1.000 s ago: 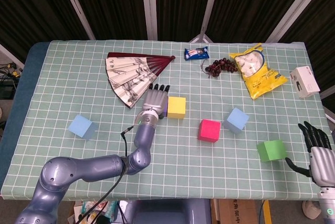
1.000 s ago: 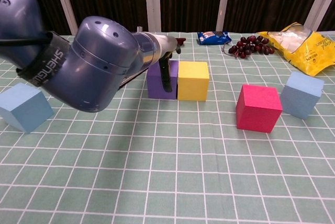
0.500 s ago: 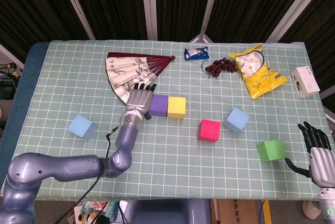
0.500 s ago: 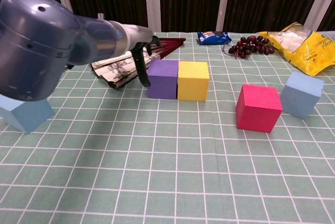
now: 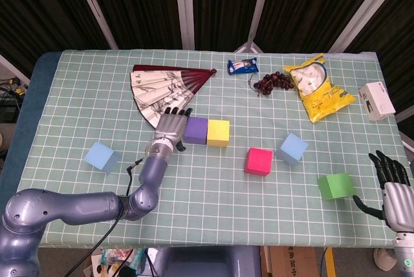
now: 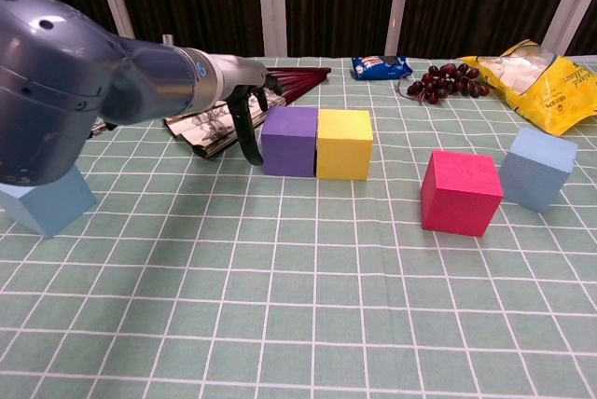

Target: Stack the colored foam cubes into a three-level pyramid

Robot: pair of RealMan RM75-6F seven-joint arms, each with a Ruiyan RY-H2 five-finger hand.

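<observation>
Release confirmed: left hand (image 5: 169, 125) has drawn back off the purple cube (image 5: 195, 130), fingers apart and empty, just left of it. That cube now sits flush against the yellow cube (image 5: 218, 132) at frame centre, two base blocks placed. Right hand (image 5: 390, 178) waits spread, lower right, beside the green cube (image 5: 335, 186).

On the bench (image 5: 77, 96), two cubes (image 5: 207, 131) sit touching side by side, the left hand (image 5: 168, 128) just beside them, a fan (image 5: 165, 89) behind.
</observation>
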